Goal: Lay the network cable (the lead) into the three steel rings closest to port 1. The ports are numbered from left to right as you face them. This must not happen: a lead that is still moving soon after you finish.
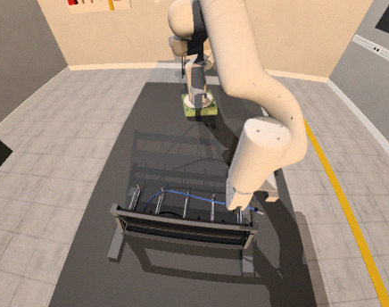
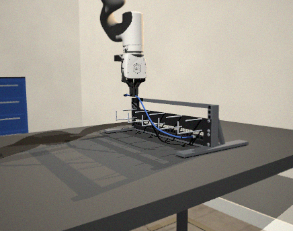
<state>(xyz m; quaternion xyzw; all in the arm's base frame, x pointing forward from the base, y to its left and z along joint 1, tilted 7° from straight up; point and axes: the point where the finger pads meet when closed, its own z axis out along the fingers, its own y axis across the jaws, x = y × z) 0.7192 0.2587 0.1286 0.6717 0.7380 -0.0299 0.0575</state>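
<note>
A dark patch-panel rack (image 1: pixel 184 223) stands on the dark table, with a row of steel rings (image 1: pixel 186 204) sticking out from its port face. The blue network cable (image 1: pixel 186 194) runs from the rack's left end (image 1: pixel 146 208) in an arc over the rings to my gripper (image 1: pixel 245 209) at the right end. In the exterior view the cable (image 2: pixel 150 121) slopes down from my gripper (image 2: pixel 134 95) to its plugged end (image 2: pixel 193 136) at the panel (image 2: pixel 181 125). My gripper is shut on the cable's free end, above ring level. I cannot tell which rings the cable rests in.
The arm's base sits on a green plate (image 1: pixel 199 106) at the table's far end. The rack's top bar (image 2: pixel 175 102) and side feet (image 2: pixel 211 148) flank the rings. A blue cabinet (image 2: pixel 9 105) stands off the table. A yellow floor line (image 1: pixel 347 210) runs beside the table.
</note>
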